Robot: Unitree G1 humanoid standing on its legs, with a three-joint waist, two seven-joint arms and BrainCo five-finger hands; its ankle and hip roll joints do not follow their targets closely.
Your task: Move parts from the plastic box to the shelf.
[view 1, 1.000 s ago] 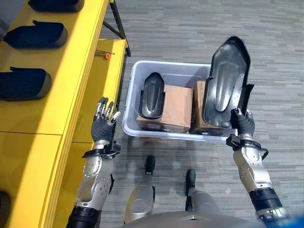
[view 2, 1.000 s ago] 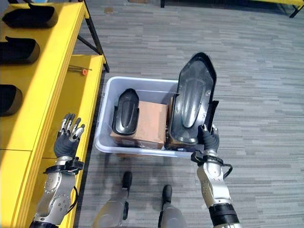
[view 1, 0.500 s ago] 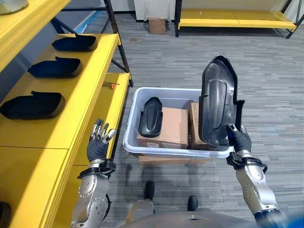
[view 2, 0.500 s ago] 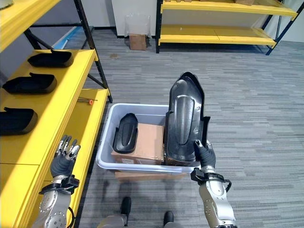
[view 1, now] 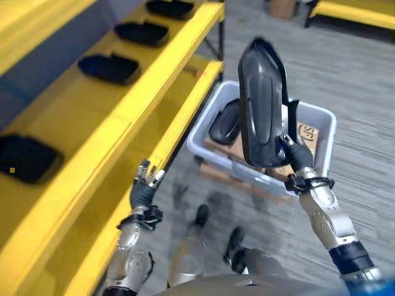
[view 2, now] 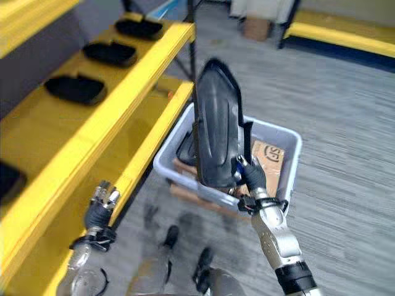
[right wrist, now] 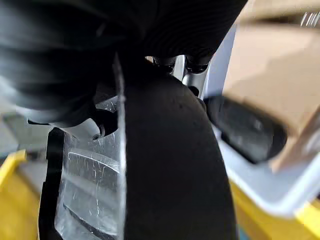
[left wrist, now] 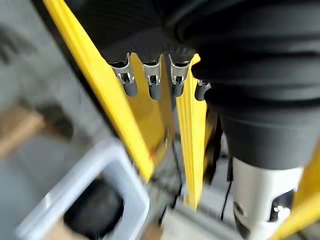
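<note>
Left eye view: a long black part (view 1: 262, 105) is held upright by the right hand (view 1: 297, 161), fingers curled round its lower end, above the front rim of the grey plastic box (view 1: 324, 132) on the floor. A second black part (view 1: 225, 122) and cardboard boxes (view 1: 299, 134) are seen inside, probably w/ the part leaning on a carton. The left hand (view 1: 143, 188) is raised beside the yellow shelf's (view 1: 154, 92) front edge, fingers straight and relaxed; four black parts (view 1: 110, 68) lie on that shelf.

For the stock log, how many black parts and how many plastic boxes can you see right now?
Black parts: 6, with 4 on the yellow shelf at, 1 in the box, 1 in the right hand at
Plastic boxes: 1
Total: 7
</note>
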